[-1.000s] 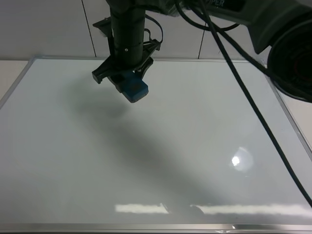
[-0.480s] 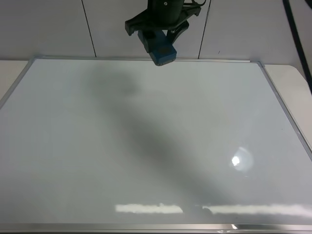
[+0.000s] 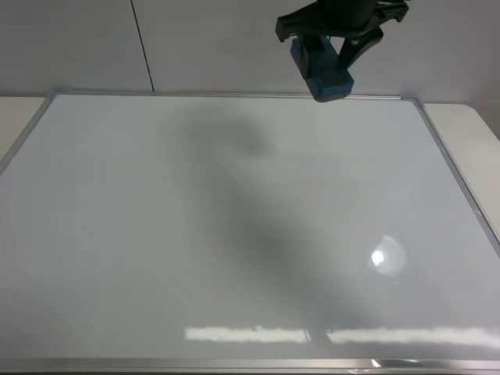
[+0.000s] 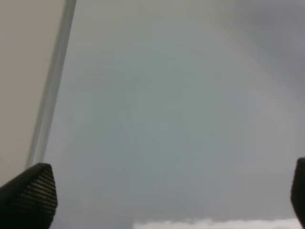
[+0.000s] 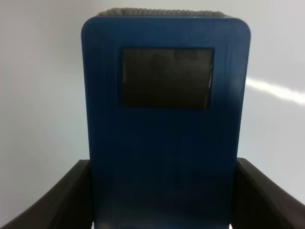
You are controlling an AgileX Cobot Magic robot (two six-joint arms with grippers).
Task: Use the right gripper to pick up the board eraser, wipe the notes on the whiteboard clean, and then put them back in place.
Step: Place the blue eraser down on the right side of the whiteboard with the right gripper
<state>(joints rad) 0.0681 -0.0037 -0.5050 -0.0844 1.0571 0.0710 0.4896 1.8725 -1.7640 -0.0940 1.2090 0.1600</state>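
The fingers [image 5: 62, 200] of my right gripper [image 3: 332, 56] were clamped on the board eraser [image 5: 166, 129], one against each long side near its rear end. Most of the block stuck out ahead of them, with a dark square patch facing the wrist camera. That hold made sense to me: gripping by the sides left the wiping face free and kept the block square. From the high camera the eraser hung tilted in the air over the far edge of the whiteboard [image 3: 234, 258], right of centre and not touching it. Its soft shadow [image 3: 234, 148] fell well apart from it on the glossy surface, which I took as a sign of real height. I could find no red notes anywhere on the board in that view, so I judged the wiping done and the lift a carry toward wherever the eraser belongs. That spot was not shown to me. The left gripper [image 4: 162, 200] had its fingers [image 4: 28, 195] spread wide with nothing between them. It was parked high over the board near the silver frame [image 4: 50, 95], out of the way since this job was not its own. Pale bench [image 3: 17, 109] showed at the board's corners.
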